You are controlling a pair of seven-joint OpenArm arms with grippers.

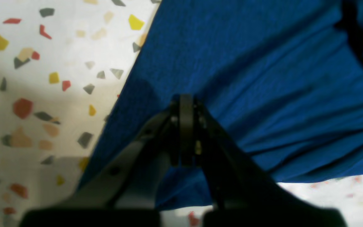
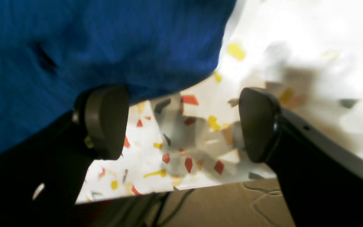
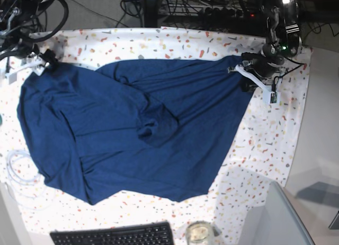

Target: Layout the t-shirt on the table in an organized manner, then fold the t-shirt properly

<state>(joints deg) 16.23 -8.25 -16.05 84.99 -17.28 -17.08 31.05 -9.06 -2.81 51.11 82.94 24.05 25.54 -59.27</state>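
The large dark navy blue fabric t-shirt (image 3: pixel 132 134) lies spread on the white speckled table (image 3: pixel 275 134). The left gripper (image 1: pixel 186 101) is clamped on its far right corner. The right gripper (image 2: pixel 181 123) at the far left corner stands wide, holding nothing.

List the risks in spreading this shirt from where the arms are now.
1. The left gripper is shut on the t-shirt edge; a hard pull might drag the whole shirt rather than flatten it.
2. The right gripper is open beside the cloth, so that corner is unheld.
3. A bunched fold mid-shirt may stay creased.
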